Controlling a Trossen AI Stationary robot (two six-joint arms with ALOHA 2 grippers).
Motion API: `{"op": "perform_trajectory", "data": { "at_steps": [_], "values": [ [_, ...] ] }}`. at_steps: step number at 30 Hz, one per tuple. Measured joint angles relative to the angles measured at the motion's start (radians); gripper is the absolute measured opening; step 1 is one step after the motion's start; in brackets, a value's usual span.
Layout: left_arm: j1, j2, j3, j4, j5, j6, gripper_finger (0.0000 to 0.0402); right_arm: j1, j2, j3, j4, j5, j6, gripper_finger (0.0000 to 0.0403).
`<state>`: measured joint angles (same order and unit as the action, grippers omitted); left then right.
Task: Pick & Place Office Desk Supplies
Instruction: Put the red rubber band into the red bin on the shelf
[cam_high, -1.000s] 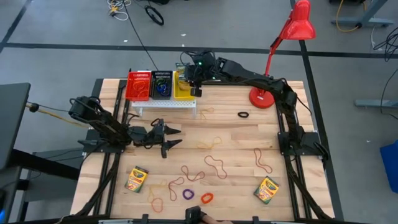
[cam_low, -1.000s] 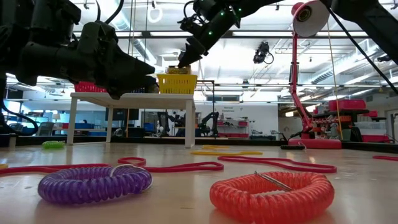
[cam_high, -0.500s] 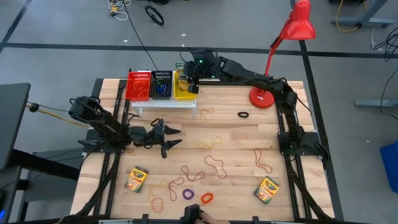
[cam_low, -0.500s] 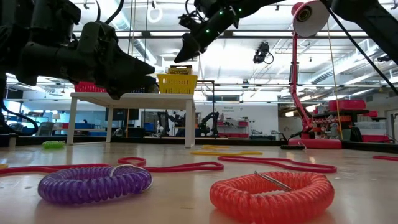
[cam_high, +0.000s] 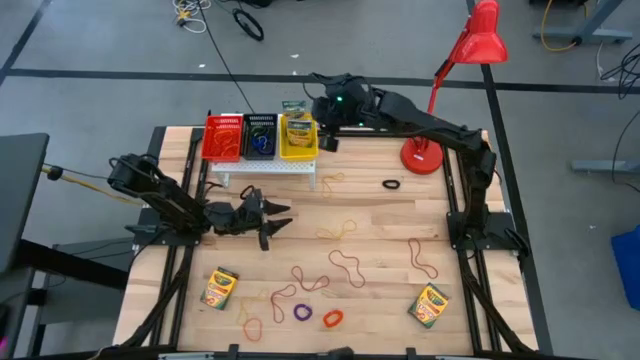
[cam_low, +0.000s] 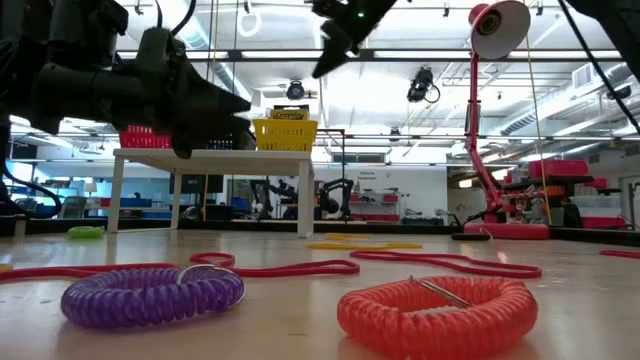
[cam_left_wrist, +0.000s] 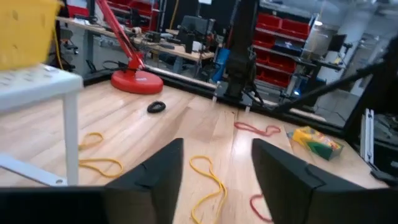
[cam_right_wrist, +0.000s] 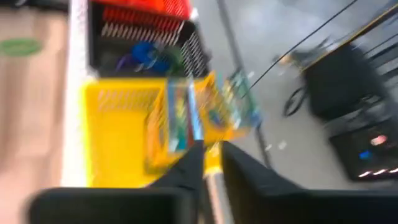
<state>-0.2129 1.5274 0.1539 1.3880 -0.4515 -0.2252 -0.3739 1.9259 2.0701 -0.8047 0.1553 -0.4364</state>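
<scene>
While crayon boxes (cam_high: 296, 127) sit in yellow basket (cam_high: 297, 148) on white stand (cam_high: 266, 168), right gripper (cam_high: 327, 141) hovers beside basket, jaws narrow, empty. Left gripper (cam_high: 277, 217) below stand, jaws wide, empty.

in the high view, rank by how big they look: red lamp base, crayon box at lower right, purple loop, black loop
1. red lamp base
2. crayon box
3. purple loop and black loop: look about alike, not ranked.
</scene>
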Motion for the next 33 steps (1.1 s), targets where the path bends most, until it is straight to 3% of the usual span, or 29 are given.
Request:
{"op": "perform_trajectory", "data": {
  "at_steps": [2,4,8,11,16,20,24,28,33],
  "values": [
    [0.016,-0.05,0.0,0.001,0.004,0.021,0.016,-0.003,-0.015,-0.001,-0.079,-0.039,0.032,0.0017],
    [0.043,-0.116,0.0,-0.009,0.031,0.042,0.0122,0.004,-0.039,-0.033,-0.091,-0.042,0.059,0.0013],
    [0.105,-0.296,0.003,-0.129,0.133,0.087,0.0047,0.053,-0.151,-0.262,0.091,0.016,0.07,0.0005],
    [0.162,-0.444,0.063,-0.421,0.17,0.09,0.0009,0.085,-0.277,-0.511,0.318,0.037,0.128,0.0005],
    [0.275,-0.555,0.334,-1.138,0.163,0.118,0.0006,0.156,-0.471,-0.928,0.695,0.071,0.277,0.0004],
    [0.388,-0.512,0.58,-1.476,0.15,0.151,0.0005,0.256,-0.582,-1.205,0.972,0.159,0.351,0.0002],
    [0.489,-0.383,0.799,-1.686,0.16,0.179,0.0005,0.362,-0.623,-1.412,1.207,0.287,0.408,0.0004],
    [0.54,-0.221,0.97,-1.769,0.232,0.238,0.0005,0.452,-0.622,-1.525,1.363,0.375,0.429,0.0004],
    [0.577,-0.029,1.129,-1.894,0.213,0.301,0.0006,0.537,-0.621,-1.554,1.378,0.491,0.427,0.0004]
  ]
}}
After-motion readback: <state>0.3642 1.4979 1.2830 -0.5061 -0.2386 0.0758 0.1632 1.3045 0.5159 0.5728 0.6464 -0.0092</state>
